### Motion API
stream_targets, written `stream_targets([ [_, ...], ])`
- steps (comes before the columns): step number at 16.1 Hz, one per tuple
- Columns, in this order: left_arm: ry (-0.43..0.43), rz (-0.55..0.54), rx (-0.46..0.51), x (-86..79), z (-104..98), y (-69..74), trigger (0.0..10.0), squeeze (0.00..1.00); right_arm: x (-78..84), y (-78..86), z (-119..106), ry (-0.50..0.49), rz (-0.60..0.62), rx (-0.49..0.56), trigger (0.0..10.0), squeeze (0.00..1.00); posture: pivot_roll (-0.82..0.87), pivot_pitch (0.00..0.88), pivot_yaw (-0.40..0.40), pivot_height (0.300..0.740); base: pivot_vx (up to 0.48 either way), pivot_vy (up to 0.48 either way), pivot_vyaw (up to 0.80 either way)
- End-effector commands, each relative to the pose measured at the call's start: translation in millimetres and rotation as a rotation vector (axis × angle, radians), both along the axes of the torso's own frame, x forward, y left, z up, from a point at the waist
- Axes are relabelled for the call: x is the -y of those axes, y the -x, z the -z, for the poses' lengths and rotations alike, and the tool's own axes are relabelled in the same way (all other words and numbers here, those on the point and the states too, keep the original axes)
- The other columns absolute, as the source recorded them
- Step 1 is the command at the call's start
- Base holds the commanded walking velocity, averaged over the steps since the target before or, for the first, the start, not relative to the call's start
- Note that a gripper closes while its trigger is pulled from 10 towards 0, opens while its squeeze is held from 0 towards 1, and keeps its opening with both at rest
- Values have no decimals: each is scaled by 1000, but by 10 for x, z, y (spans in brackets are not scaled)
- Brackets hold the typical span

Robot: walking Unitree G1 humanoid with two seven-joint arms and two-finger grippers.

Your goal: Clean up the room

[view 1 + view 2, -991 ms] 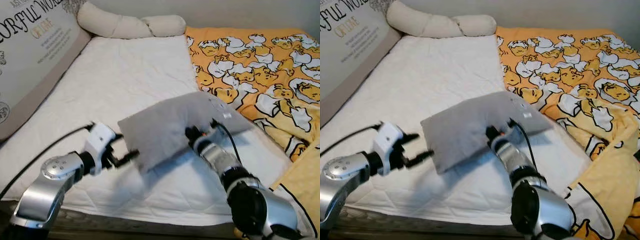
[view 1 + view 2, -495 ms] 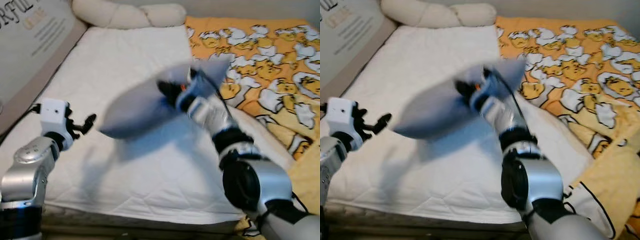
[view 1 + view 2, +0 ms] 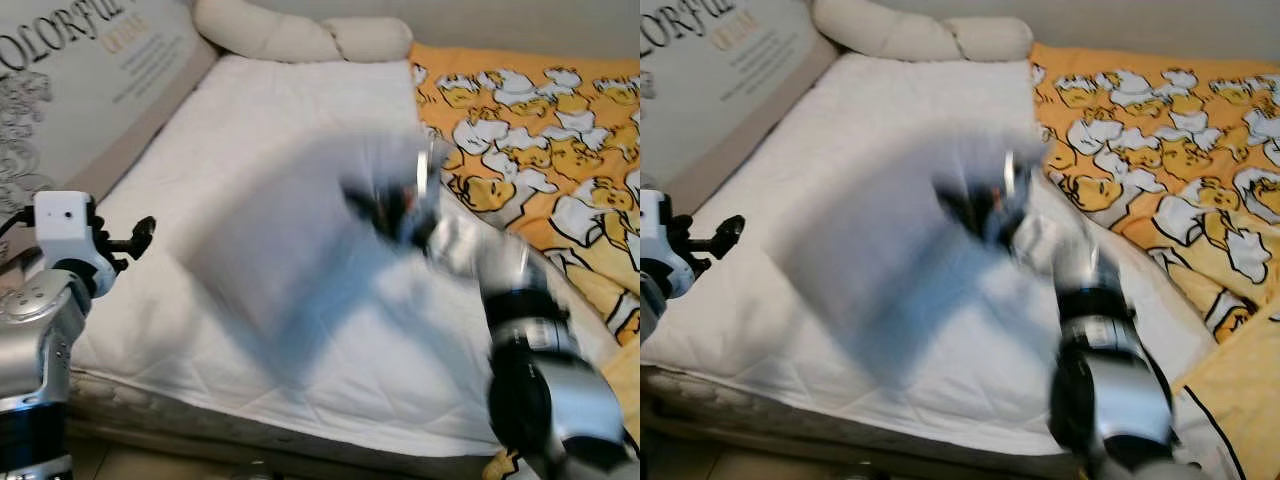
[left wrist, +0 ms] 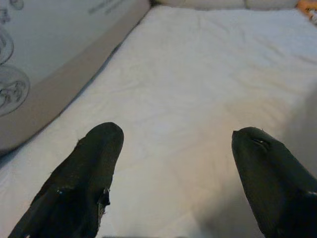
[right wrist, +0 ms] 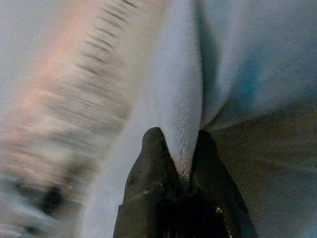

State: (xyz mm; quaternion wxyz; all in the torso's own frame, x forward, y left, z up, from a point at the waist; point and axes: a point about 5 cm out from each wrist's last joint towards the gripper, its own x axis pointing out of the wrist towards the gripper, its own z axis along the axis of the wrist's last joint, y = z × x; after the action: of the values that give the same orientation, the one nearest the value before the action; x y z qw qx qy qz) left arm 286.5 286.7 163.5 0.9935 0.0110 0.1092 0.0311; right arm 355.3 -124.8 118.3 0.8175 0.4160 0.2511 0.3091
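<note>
Ideally the right claw [image 5: 179,148], pinching the grey pillow [image 3: 290,240], lands it squarely at the bed's [image 3: 250,120] head; left claw [image 4: 173,163] spread apart.

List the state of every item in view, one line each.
Grey pillow: lifted off the mattress, motion-blurred.
Right gripper: fingers pinched on the pillow's fabric.
Left gripper: fingers apart, holding nothing, over the white mattress.
Yellow duvet: rumpled, pushed to one side.

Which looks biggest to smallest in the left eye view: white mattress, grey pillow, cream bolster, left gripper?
1. White mattress.
2. Grey pillow, blurred and nearer the camera, so its extent is unsure.
3. Cream bolster.
4. Left gripper.
</note>
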Motion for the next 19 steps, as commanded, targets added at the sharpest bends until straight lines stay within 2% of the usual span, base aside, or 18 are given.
stream_targets([
  [1, 2, 18, -10, -30, -13, -14, 10000, 0, 174, 107, 326, 157, 35, -46, 0, 0, 68, 0, 53, 740, 0, 0, 0],
  [2, 6, 91, -39, 44, 46, -30, 10000, 910, 291, 223, 552, 290, 47, -80, 0, 0, 70, 0, 53, 740, 0, 0, 0],
  [3, -8, 185, -69, 138, 111, -51, 10000, 1000, 392, 313, 707, 388, 59, -108, 0, 0, 70, 0, 53, 740, 0, 0, 0],
  [4, 19, 288, -92, 254, 167, -86, 10000, 1000, 474, 370, 776, 428, 68, -123, 0, 0, 70, 0, 53, 740, 0, 0, 0],
  [5, 35, 322, -98, 303, 185, -112, 10000, 1000, 500, 379, 781, 428, 75, -127, 0, 0, 70, 0, 53, 740, 0, 0, 0],
  [6, 46, 419, -121, 447, 243, -236, 10000, 1000, 561, 380, 765, 419, 93, -124, 0, 0, 69, 0, 53, 740, 0, 0, 0],
  [9, 69, 519, -154, 639, 332, -466, 10000, 1000, 594, 365, 766, 437, 88, -94, 0, 0, 61, 0, 52, 740, 0, 0, 0],
  [10, 80, 564, -177, 783, 389, -625, 10000, 1000, 601, 378, 787, 469, 58, -76, 0, 0, 52, 0, 55, 740, 0, 0, 0],
  [12, 120, 589, -199, 924, 442, -719, 10000, 1000, 613, 403, 817, 497, 40, -70, 0, 0, 31, 0, 64, 740, 0, 0, 0],
  [15, 180, 605, -219, 1072, 524, -771, 10000, 1000, 642, 435, 836, 495, 41, -67, 0, 0, 2, 0, 84, 740, 0, 0, 0],
  [17, 250, 649, -276, 1270, 744, -713, 10000, 1000, 641, 462, 841, 461, 38, -51, 0, 0, -27, 0, 102, 740, 0, 0, 0],
  [19, 296, 698, -298, 1365, 794, -676, 10000, 1000, 630, 464, 840, 455, 33, -47, 0, 0, -28, 0, 101, 740, 0, 0, 0],
])
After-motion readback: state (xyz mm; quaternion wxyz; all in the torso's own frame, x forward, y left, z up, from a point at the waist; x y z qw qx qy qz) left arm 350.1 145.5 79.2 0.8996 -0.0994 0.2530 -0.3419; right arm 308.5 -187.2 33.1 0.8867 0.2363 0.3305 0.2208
